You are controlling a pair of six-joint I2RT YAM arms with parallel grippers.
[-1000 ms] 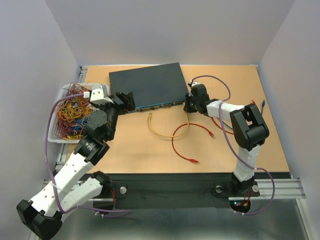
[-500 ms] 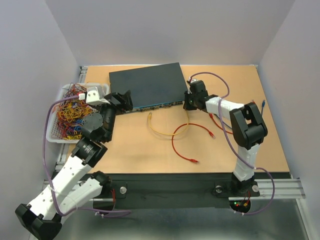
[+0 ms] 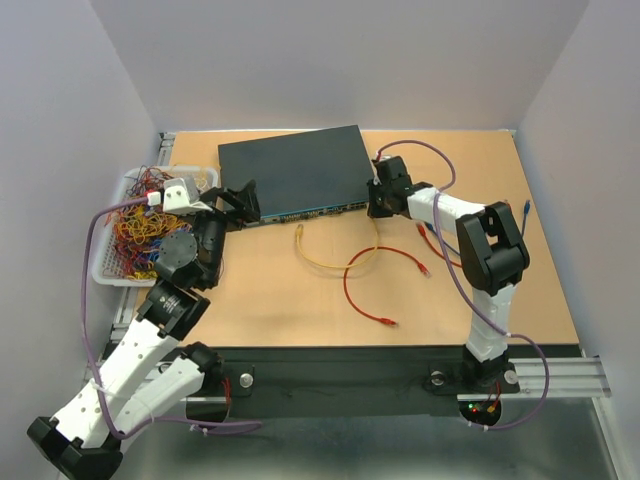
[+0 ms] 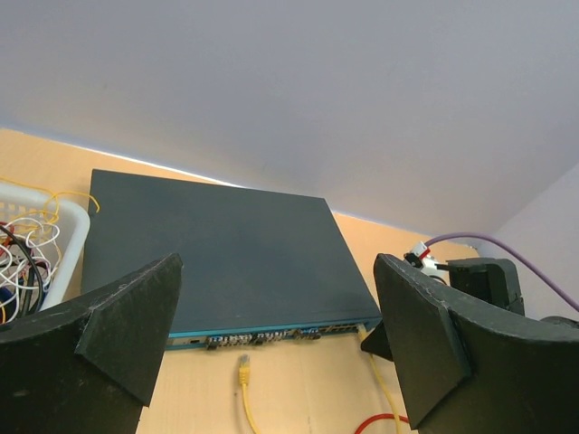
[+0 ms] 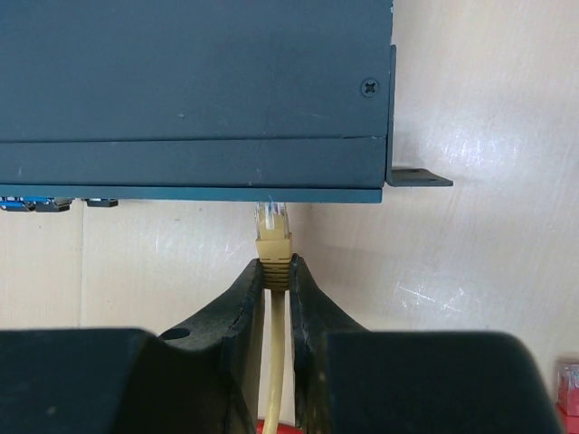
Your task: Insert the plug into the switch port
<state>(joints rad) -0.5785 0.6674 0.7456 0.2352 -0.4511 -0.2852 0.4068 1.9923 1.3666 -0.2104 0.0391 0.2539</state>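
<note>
Over the desk [image 3: 500, 300], top view. Noted switch [image 3: 295, 175] at far centre, socket face toward the near side. Found right fingers [image 3: 376, 206] at its near right corner, pinched on one end of yellow cable [image 3: 330, 266]. Found left fingers [image 3: 244, 198] spread wide at the near left corner, holding nothing. Counted: one switch, one white wire basket [image 3: 110, 272] of tangled wires at left, one yellow cable, at least two red cables [image 3: 346, 285], the second partly hidden by the right arm. Risk, judged: with nothing clamping the box, could skid toward the far side under an insertion push.

From left wrist. Saw switch [image 4: 217, 258] between the two open left fingers [image 4: 127, 321], apart from both. Counted: one free yellow plug [image 4: 242, 365] lying just near the socket row. Sockets too small to count.

From right wrist. Found right fingers [image 5: 242, 307] closed on the boot of plug [image 5: 272, 221], clear tip at or just short of the near edge of switch [image 5: 190, 81]; cannot tell whether touching. Saw sockets [image 5: 36, 204] only at the left edge, any straight ahead of the tip hidden under the top edge. Risk, judged: pushed straight, could butt on a socket's rim if out of line, bending the latch or twisting in the grip; may need lining up first. Counted: one held plug, one mounting ear [image 5: 418, 177] at right, one red plug [image 5: 568, 375] in the near right corner.
</note>
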